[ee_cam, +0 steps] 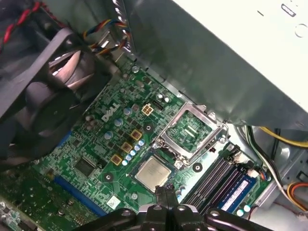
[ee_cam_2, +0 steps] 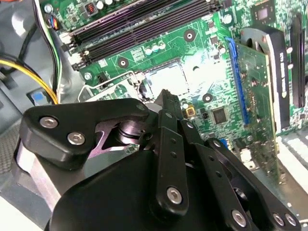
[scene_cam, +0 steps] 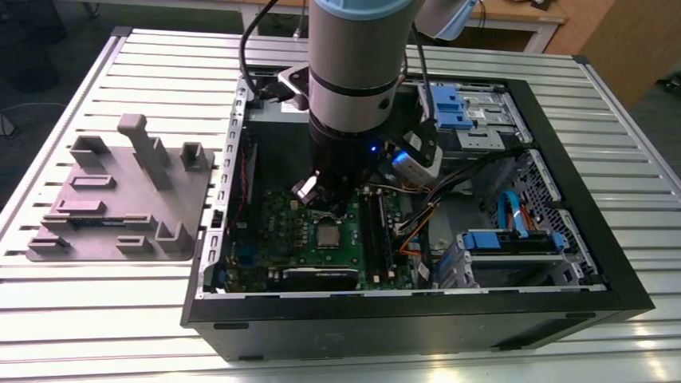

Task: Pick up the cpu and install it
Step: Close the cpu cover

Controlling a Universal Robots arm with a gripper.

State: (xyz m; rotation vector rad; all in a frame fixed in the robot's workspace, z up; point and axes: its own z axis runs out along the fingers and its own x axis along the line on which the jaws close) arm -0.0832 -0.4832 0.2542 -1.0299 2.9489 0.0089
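White lettering on the green motherboard (ee_cam: 96,185) by the fan (ee_cam: 43,106), not read off here. PC case (scene_cam: 426,327) lies open on a slatted metal table (scene_cam: 627,263), w/ a grey fixture tray (scene_cam: 117,207) beside it. The cpu (ee_cam: 153,172) sits flat in the socket mid-board, near the RAM-slot edge, load frame (ee_cam: 190,127) hinged up. Gripper (ee_cam: 166,191) is at the cpu's corner, fingers together, nothing btwn; contact can't be told. The arm hides the board's rear edge in the exterior view.
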